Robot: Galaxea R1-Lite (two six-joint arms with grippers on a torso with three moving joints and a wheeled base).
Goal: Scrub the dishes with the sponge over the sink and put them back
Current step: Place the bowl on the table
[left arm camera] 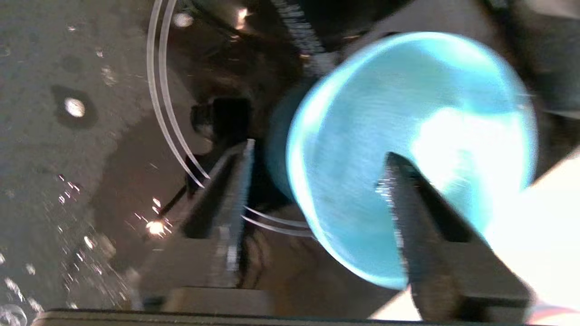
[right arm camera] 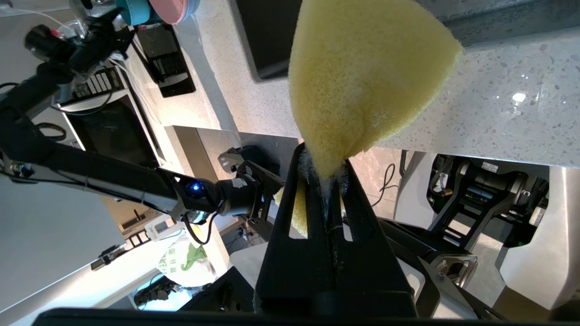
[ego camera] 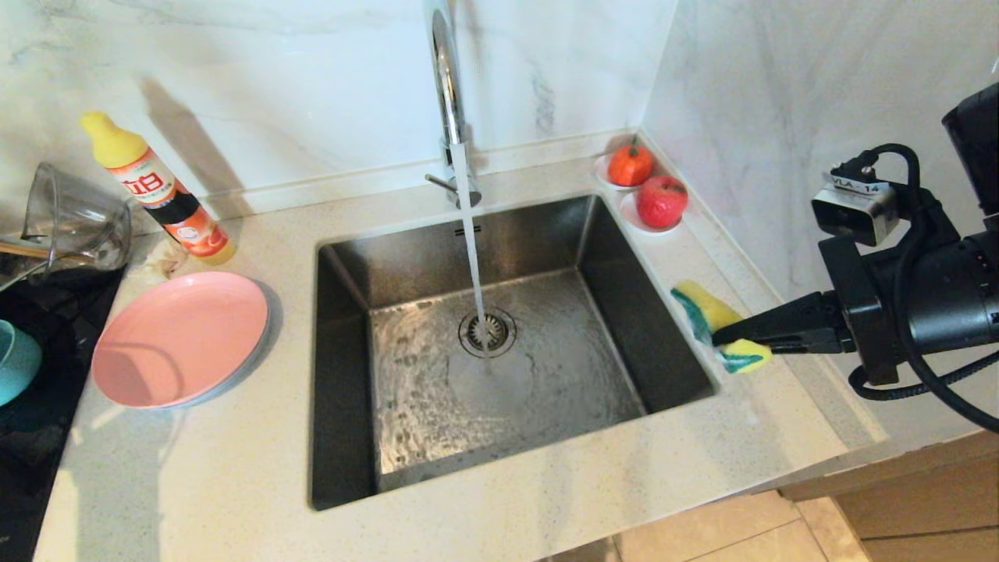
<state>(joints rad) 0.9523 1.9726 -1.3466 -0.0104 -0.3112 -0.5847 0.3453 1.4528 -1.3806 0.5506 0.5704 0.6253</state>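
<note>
bowl (ego camera: 14, 361) cut off by the frame edge, far left of the sink (ego camera: 499, 343), sitting on the black cooktop (ego camera: 47, 406); only a teal sliver shows in the head view. left wrist view is blurred: left gripper (left arm camera: 317, 181) fingers spread wide, one inside the bowl (left arm camera: 408, 149), one outside, neither clearly pressing the rim. left arm itself not seen from the head.

grey-blue plate (ego camera: 242, 375) mostly hidden under the pink plate (ego camera: 181, 337), left of the sink, only its rim peeking out.

right gripper (ego camera: 722, 337) at the sink's right rim, fingers clamped tight on the sponge (ego camera: 714, 324), squashing it.

water runs from the faucet (ego camera: 446, 86) onto the drain strainer (ego camera: 487, 331). detergent bottle (ego camera: 156, 187) and glass jug (ego camera: 74, 222) stand back-left of the sink; two red fruits (ego camera: 648, 183) back-right.
</note>
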